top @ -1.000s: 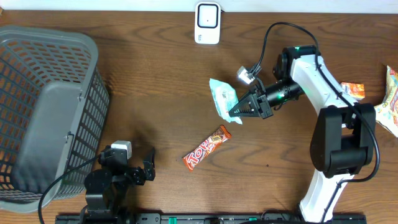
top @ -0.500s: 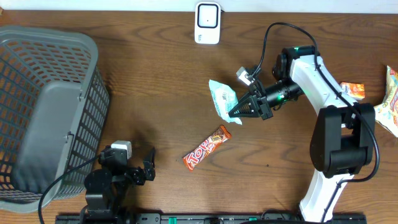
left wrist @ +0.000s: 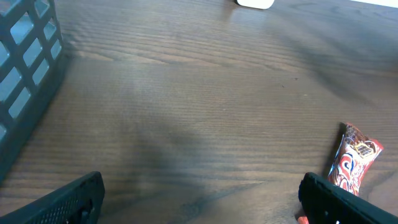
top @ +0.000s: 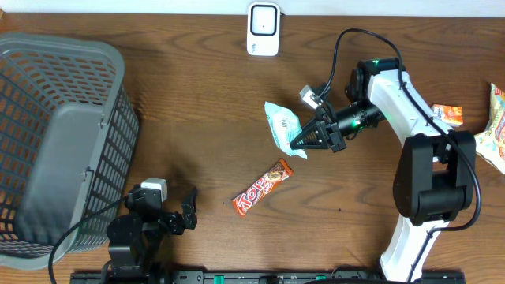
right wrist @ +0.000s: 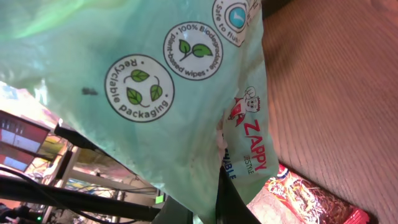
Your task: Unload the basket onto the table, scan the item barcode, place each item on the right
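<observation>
A pale green wipes packet [top: 280, 125] hangs just above the table's middle, pinched at its lower edge by my right gripper [top: 299, 143], which is shut on it. In the right wrist view the packet [right wrist: 155, 93] fills most of the frame, and a dark finger [right wrist: 229, 196] presses its printed face. The white barcode scanner [top: 263, 29] stands at the far edge, well beyond the packet. A red candy bar [top: 262, 187] lies flat in front of the packet. My left gripper [top: 186, 214] rests open at the front left, with nothing between its fingers [left wrist: 68, 202].
A large grey basket [top: 55, 142] fills the left side, its wall [left wrist: 25, 74] close to my left gripper. The candy bar [left wrist: 353, 158] lies right of that gripper. An orange snack pack [top: 448, 115] and a yellow-green bag [top: 493, 130] lie at the right edge.
My right gripper has stayed still with the wipes packet. The left arm and the candy bar have not moved.
</observation>
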You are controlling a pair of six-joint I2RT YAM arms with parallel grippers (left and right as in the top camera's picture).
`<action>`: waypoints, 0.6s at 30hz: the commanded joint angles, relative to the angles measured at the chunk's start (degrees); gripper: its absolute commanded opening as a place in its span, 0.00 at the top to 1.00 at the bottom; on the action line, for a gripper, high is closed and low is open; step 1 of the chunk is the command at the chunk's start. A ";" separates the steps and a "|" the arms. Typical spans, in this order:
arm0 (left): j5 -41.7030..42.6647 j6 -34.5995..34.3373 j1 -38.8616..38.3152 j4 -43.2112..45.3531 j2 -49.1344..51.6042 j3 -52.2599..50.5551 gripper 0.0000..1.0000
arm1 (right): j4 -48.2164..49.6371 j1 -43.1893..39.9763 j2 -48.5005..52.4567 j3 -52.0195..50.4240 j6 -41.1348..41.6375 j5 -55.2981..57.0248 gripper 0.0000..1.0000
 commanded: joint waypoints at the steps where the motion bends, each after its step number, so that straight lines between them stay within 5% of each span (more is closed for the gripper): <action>1: 0.70 0.57 0.20 -0.63 -0.09 -0.59 0.00 | 0.00 0.79 0.35 -0.20 -1.44 -0.42 0.99; 18: 0.70 0.57 0.20 -0.63 -0.09 -0.59 0.00 | 0.72 0.79 0.35 -0.17 -1.46 -0.20 0.99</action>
